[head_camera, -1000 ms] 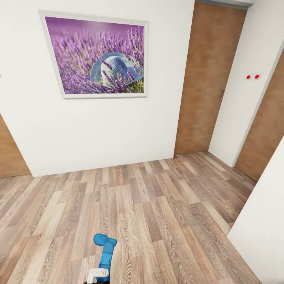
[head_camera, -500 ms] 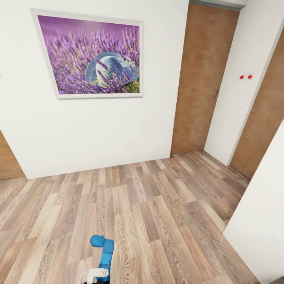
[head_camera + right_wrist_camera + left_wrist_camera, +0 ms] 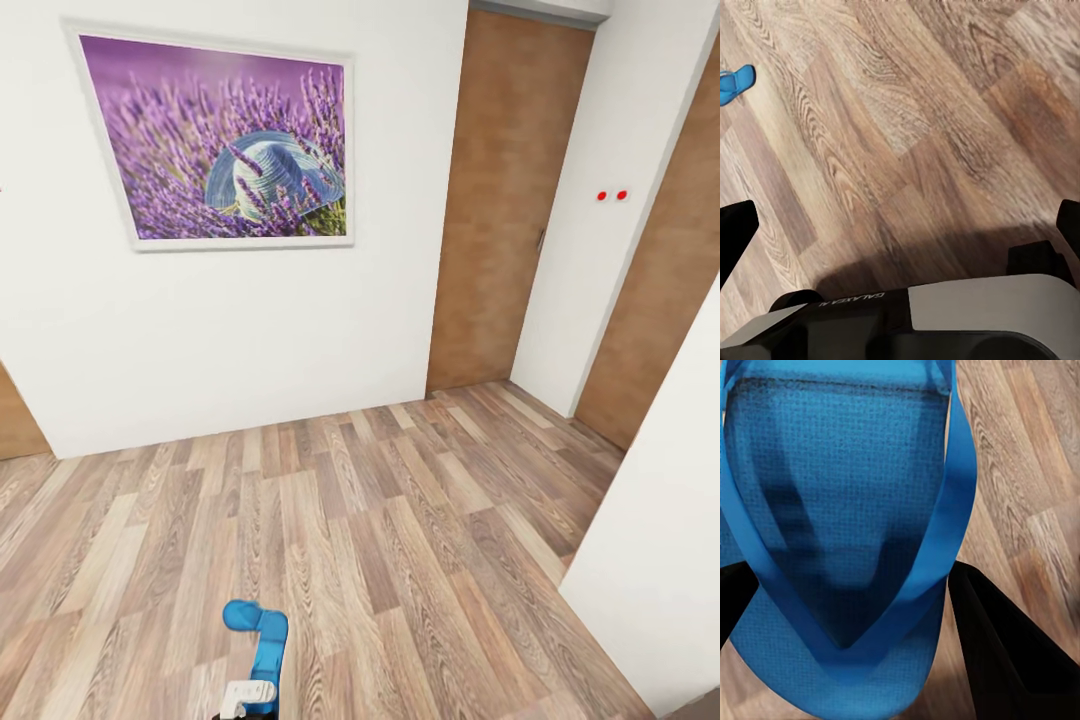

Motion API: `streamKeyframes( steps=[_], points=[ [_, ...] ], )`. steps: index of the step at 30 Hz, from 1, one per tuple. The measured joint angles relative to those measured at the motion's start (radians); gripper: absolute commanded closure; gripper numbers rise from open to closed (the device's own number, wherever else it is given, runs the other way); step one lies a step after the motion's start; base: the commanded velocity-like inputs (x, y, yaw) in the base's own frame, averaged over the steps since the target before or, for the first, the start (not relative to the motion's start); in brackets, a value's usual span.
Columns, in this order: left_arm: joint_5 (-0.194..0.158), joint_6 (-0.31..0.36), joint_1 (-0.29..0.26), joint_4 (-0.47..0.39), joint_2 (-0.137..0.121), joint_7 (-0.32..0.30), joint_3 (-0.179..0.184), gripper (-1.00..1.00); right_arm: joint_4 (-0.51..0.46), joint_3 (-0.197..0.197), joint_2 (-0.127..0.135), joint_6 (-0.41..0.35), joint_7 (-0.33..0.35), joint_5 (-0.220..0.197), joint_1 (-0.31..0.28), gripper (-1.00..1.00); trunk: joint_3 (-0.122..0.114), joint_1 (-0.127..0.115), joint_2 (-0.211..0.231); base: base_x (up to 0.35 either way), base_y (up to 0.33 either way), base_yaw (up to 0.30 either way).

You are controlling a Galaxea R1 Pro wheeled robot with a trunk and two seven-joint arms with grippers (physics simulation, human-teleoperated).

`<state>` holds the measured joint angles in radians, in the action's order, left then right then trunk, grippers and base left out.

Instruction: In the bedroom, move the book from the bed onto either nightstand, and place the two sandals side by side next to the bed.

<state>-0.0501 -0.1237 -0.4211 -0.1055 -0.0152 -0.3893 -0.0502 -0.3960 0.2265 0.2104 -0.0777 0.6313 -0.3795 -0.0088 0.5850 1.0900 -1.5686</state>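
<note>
1. One blue sandal (image 3: 840,532) sits between the left gripper's (image 3: 851,615) two black fingers (image 3: 1001,652), which are clamped on it; its thin straps meet in a V near the rounded end.
2. From the head view, that same sandal pokes up at the bottom edge of the picture, bright blue against the wooden floor (image 3: 400,540), with a white piece of the left arm just under it.
3. Under the sandal, the left wrist view catches brown floor planks running off to one side.
4. Over to the right gripper (image 3: 900,232): its dark fingertips (image 3: 735,236) stand far apart at the picture's two edges, jaws wide, nothing between them but bare floor.
5. Second blue sandal (image 3: 735,82) spotted by the right wrist camera, lying flat on the floor, well apart from the gripper.
6. Ahead, a white wall carries a framed picture (image 3: 215,145) of purple lavender with a blue straw hat.
7. To the right of that wall stands a brown wooden door (image 3: 505,200), then a white wall strip with two small red dots (image 3: 611,195).
</note>
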Motion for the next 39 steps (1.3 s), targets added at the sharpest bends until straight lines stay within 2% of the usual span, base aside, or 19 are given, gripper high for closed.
streamKeyframes(
  steps=[8, 18, 33, 39],
  points=[
    [0.000, 0.001, 0.000, 0.000, 0.000, 0.001, 0.000, 1.00, 0.000, -0.001, -0.001, 0.000, 0.000, 0.000, 0.000, -1.00, 0.000, 0.000, 0.000, 0.234, 0.000, -0.001],
    [0.000, 0.001, 0.000, 0.000, 0.000, 0.001, 0.000, 1.00, 0.000, -0.001, -0.001, 0.000, 0.000, 0.000, 0.000, -1.00, 0.000, 0.000, 0.000, 0.087, -0.009, 0.000],
    [0.000, 0.001, 0.000, 0.000, 0.000, 0.001, 0.000, 1.00, 0.001, -0.002, -0.002, 0.000, -0.001, 0.000, 0.000, -1.00, 0.000, 0.000, 0.000, 0.272, -0.142, 0.000],
    [0.000, 0.000, 0.000, 0.000, 0.000, 0.001, 0.000, 1.00, 0.000, -0.002, -0.002, 0.000, -0.001, 0.001, 0.000, -1.00, 0.000, 0.000, 0.000, 0.101, -0.049, 0.000]
  ],
)
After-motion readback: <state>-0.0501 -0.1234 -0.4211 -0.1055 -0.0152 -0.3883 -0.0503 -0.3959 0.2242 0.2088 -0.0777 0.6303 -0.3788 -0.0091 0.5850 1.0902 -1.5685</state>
